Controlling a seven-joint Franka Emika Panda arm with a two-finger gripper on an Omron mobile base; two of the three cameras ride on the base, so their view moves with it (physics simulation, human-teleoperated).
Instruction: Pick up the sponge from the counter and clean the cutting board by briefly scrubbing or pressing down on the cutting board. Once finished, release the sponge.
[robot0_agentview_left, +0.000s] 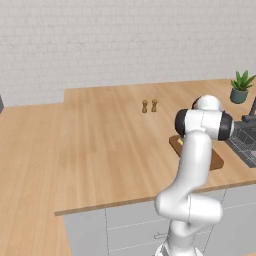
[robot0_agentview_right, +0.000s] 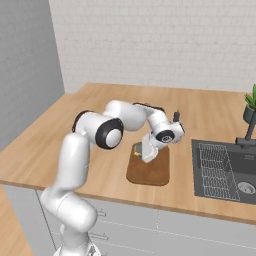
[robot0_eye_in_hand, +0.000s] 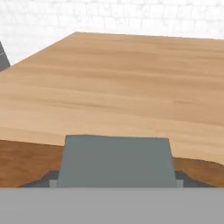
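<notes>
The tan counter (robot0_agentview_right: 210, 115) spans mid-frame below a white brick wall (robot0_agentview_right: 150, 40). The gripper (robot0_agentview_right: 141, 152) clamps the sponge (robot0_eye_in_hand: 116, 159) low centre, over the cutting board (robot0_agentview_right: 150, 172).

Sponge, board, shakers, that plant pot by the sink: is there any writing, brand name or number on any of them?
None. The sponge, cutting board, two shakers, plant pot, sink and counter all show plain surfaces with no text, labels or numbers.
</notes>
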